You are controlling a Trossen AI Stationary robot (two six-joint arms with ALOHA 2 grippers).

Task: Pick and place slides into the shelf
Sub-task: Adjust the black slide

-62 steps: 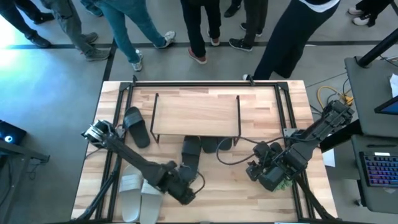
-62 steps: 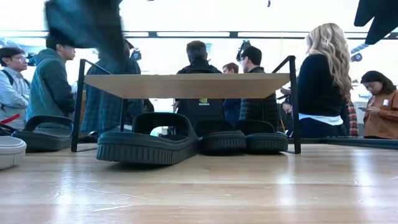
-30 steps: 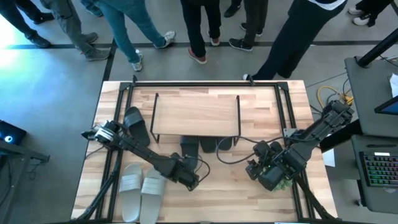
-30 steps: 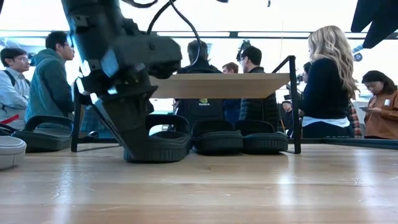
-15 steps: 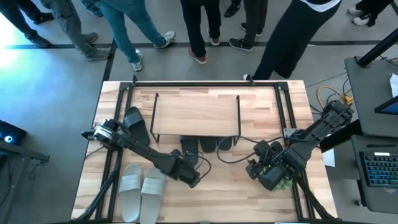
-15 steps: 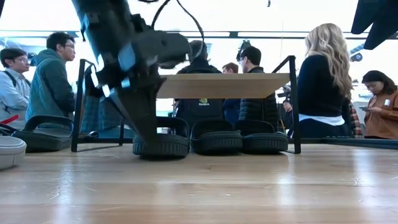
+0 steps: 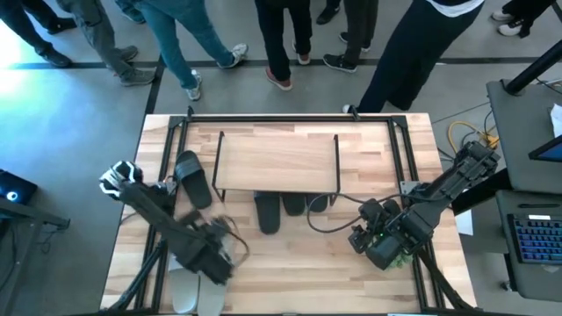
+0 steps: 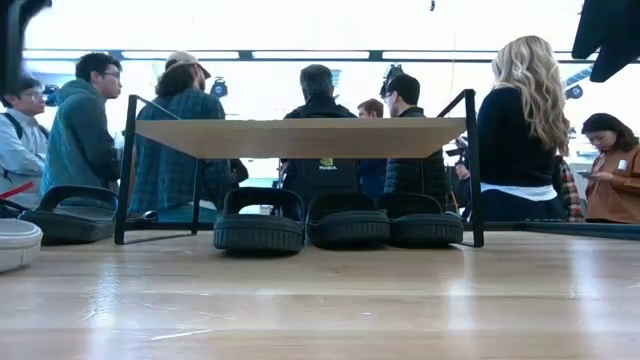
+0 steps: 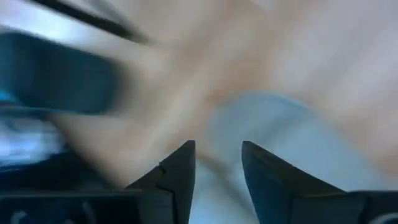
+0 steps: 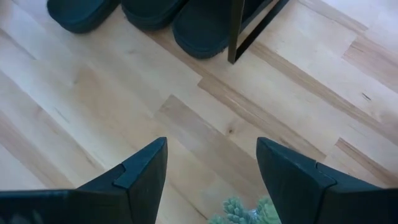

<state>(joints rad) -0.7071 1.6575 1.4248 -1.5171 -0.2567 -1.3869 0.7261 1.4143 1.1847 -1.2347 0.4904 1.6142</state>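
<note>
Light-wood counter from above: the shelf stands near the far edge, three black slides tucked under its front edge, a fourth black slide just left of it. The left end effector hovers over the pale slides at the near-left; the right end effector waits near-right. Low down, three black slides sit side by side beneath the shelf board, people standing behind. Left wrist: fingers part-open, gripping nothing, above a blurred pale slide. Right wrist: fingers spread wide, empty, over bare wood.
</note>
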